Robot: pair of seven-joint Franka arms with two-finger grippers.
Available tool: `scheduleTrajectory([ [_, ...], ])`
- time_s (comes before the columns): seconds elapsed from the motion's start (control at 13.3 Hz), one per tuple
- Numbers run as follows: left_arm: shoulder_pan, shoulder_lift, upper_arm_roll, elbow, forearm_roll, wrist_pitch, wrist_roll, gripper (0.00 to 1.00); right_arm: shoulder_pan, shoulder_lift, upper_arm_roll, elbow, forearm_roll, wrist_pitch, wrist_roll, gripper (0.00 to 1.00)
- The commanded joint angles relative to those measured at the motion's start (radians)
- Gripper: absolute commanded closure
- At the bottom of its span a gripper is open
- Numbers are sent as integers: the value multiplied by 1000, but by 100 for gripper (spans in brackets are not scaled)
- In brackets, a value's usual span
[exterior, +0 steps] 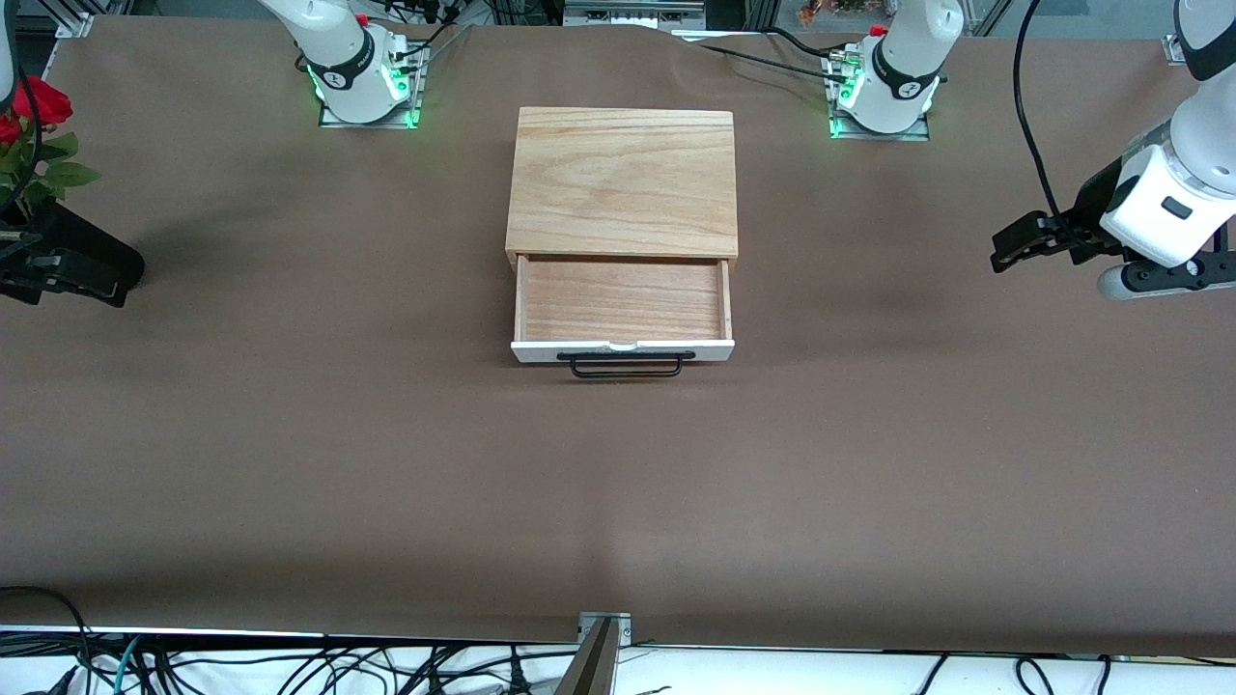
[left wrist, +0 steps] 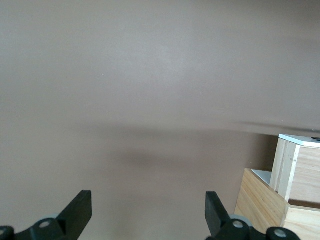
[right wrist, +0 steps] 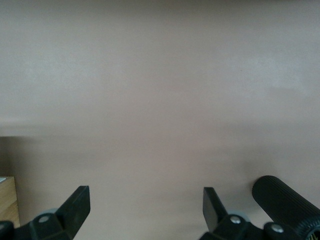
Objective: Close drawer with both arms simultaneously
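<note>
**Drawer open, both arms still clear of it**

Progress: nothing of the closing was done. The drawer [exterior: 622, 314] stood pulled well out of its wooden box [exterior: 623, 181], and neither arm touched it. Judged remaining: bring both grippers to the white front panel, press evenly, and slide the tray home.

Item, drawer: shallow light-wood tray, empty, with a white front panel [exterior: 622, 350] and a black wire bar handle [exterior: 626, 365] on the side nearest the front camera. It sat mid-table between the two arm bases, its open end tucked under the box's plain wooden top.

Item, left gripper [exterior: 1009, 253]: held over bare table toward the left arm's end, well apart from the drawer. Its wrist view showed the fingers [left wrist: 79, 212] spread wide with nothing between them, the drawer's corner [left wrist: 292, 165] at the edge of that view.

Item, right gripper [exterior: 43, 275]: over the table at the right arm's end, beside red flowers [exterior: 34, 121]. Fingers [right wrist: 76, 205] likewise parted and empty.

Item, table [exterior: 290, 463]: brown covering.
</note>
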Motion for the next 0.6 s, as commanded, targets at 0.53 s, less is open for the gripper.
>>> scheduleTrajectory([
  [0.53,-1,2,-4,13,18,8,13,0,-10,-7,7,-4,13,8,-31,0],
])
